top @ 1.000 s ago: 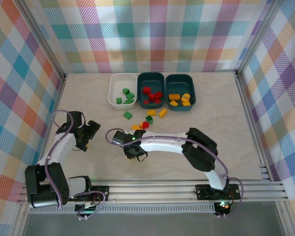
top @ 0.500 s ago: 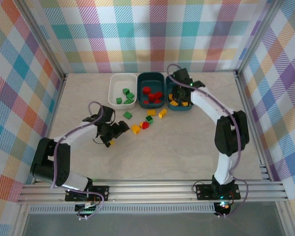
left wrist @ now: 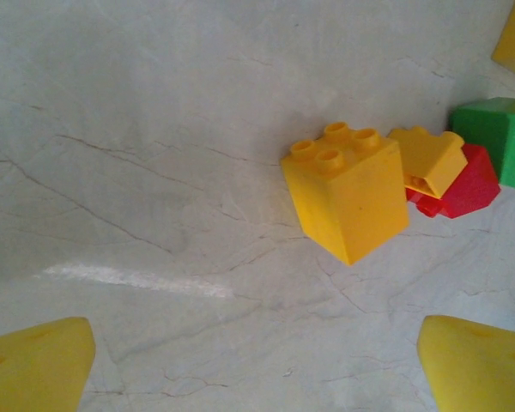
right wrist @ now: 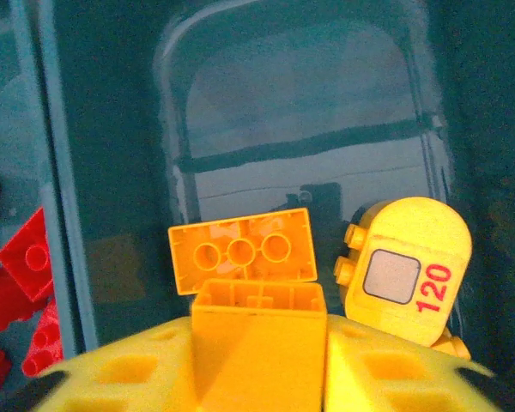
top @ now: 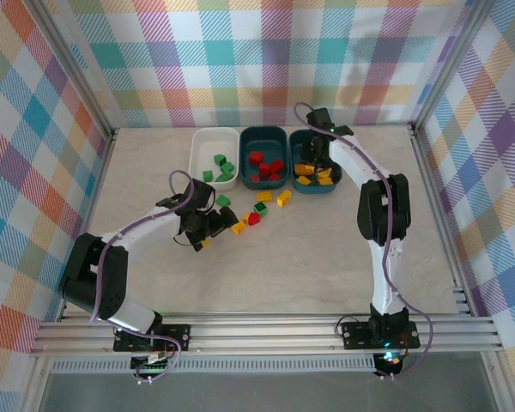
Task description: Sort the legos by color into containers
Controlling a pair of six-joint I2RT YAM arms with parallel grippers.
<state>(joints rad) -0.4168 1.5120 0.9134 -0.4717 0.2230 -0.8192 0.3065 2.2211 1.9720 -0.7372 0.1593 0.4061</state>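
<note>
We see 3 tubs: white tub point(top: 208, 142) w/ green legos point(top: 223, 165), mid teal tub point(top: 263, 137) w/ red legos point(top: 266, 165), right teal tub point(right wrist: 309, 129) w/ yellow legos point(top: 324, 176), one yellow lego point(right wrist: 257, 343) being released above it. Loose mixed legos point(top: 264, 196) lie just in front.

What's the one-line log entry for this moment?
left gripper: open, facing yellow brick on table | right gripper: letting go of orange brick over teal tub

The white-and-black left arm point(top: 137, 227) lies low toward the worktop's middle, left gripper point(left wrist: 257, 365) spread wide. The right arm point(top: 371, 184) reaches the far edge, right gripper point(top: 312, 161) releasing a small orange plastic brick point(right wrist: 257, 339).
</note>
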